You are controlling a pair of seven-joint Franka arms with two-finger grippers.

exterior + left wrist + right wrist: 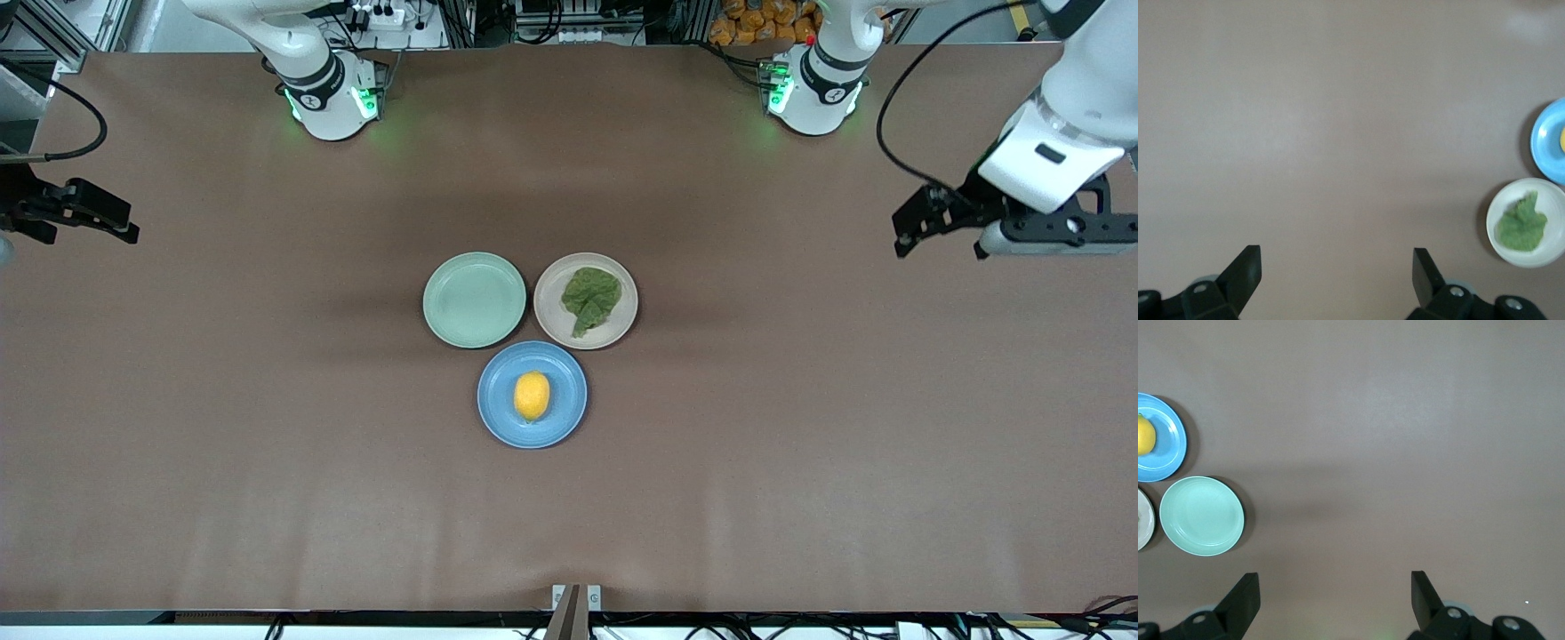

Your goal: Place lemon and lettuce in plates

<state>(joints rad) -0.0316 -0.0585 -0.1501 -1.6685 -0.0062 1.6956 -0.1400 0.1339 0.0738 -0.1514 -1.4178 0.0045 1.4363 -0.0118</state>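
Observation:
The lemon [532,396] lies in the blue plate [498,413], the plate nearest the front camera. The lettuce [589,298] lies flat in the beige-pink plate [624,322]. My left gripper [933,236] is open and empty, up in the air over the left arm's end of the table. My right gripper [89,233] is open and empty over the right arm's end. The left wrist view shows its open gripper [1337,267], the lettuce [1521,223] in its plate [1503,203] and the blue plate [1546,143]. The right wrist view shows its open gripper [1335,590], the lemon [1145,435] and the blue plate [1170,450].
An empty mint green plate [474,300] sits beside the beige-pink plate, toward the right arm's end; it also shows in the right wrist view [1201,515]. The three plates cluster at the middle of the brown table [267,400].

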